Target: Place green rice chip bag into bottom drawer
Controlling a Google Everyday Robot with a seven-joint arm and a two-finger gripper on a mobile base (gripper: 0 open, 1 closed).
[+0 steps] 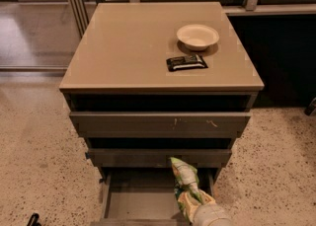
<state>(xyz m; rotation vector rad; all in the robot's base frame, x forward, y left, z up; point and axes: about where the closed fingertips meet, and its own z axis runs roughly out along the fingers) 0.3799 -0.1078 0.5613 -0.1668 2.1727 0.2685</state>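
The green rice chip bag [184, 183] is a wrinkly green and white bag with a yellowish end, upright at the bottom middle of the camera view. It hangs over the right part of the open bottom drawer [140, 203], a shallow tray with a grey floor pulled out below the cabinet. My gripper [197, 209] is at the bottom edge, just under the bag, with the white arm behind it. The bag's lower end sits in the gripper. The bag covers the fingers.
Two drawers with flat grey fronts [160, 124] sit above the open one. On the cabinet top [123, 47] stand a white bowl [197, 36] and a flat black wrapped bar [186, 62]. Speckled floor lies on both sides. A dark wall is to the right.
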